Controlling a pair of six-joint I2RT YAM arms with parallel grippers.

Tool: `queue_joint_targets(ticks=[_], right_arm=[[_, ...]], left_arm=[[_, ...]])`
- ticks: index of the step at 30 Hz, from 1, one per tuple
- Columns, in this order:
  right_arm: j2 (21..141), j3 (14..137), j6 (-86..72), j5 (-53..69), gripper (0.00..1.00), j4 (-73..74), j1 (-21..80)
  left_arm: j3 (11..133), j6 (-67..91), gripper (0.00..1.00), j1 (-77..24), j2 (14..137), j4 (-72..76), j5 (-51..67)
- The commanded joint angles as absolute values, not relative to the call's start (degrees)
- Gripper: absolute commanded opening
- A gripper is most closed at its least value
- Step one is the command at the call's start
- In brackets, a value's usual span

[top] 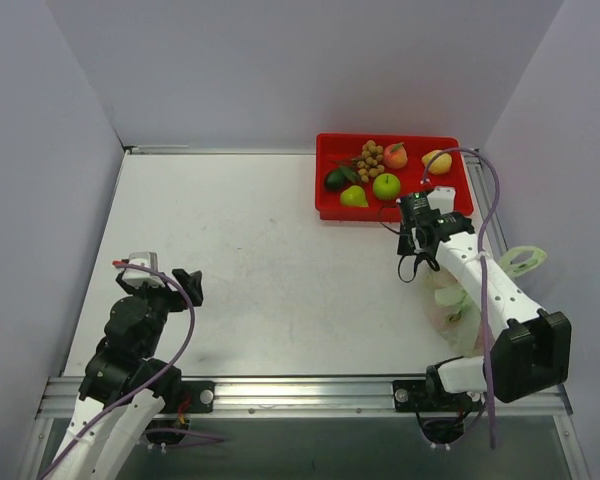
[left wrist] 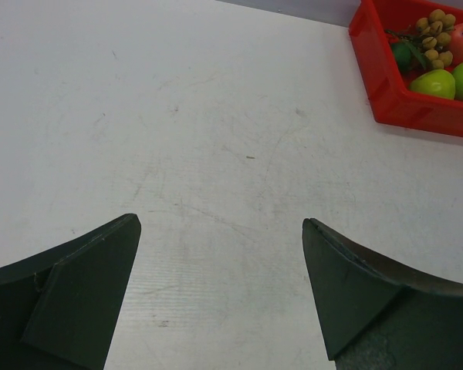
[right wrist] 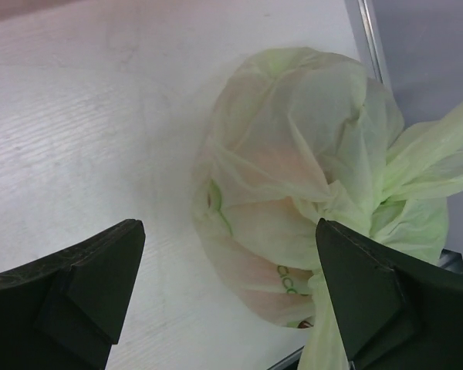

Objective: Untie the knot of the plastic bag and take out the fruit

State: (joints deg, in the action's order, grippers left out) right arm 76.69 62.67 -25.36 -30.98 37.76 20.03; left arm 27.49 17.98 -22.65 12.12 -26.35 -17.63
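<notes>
Plastic bag [right wrist: 285, 154] seemingly under right arm [top: 480, 275]

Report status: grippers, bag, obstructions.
Left gripper open over table. Right gripper open above plastic bag. Knot tied, pinkish contents inside. Nothing blocking the bag.

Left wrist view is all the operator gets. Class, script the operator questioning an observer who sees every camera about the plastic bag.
Operator: I see only a red plastic tray corner. Where's the bag?
Observer: The thin pale green plastic bag lies at the white table right edge.
Operator: Knotted?
Observer: Yes, its handles are bunched in a knot.
Operator: And the right end effector?
Observer: Open, poised over the bag.
</notes>
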Motion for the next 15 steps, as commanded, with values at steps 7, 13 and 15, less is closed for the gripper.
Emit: queue_joint_targets(ticks=[7,13,15], right_arm=[[86.2,59.8,-18.5,-23.5,1.0,30.4,9.6],[92.4,58.7,-19.2,-19.5,0.64,28.0,7.0],[92.8,58.4,-19.2,-19.3,0.4,28.0,7.0]], left_arm=[[29.0,17.1,0.97,-22.4,11.4,-23.4,-16.3],[29.0,17.1,0.97,-22.4,11.3,-23.4,-16.3],[29.0,17.1,0.97,-22.4,11.2,-23.4,-16.3]])
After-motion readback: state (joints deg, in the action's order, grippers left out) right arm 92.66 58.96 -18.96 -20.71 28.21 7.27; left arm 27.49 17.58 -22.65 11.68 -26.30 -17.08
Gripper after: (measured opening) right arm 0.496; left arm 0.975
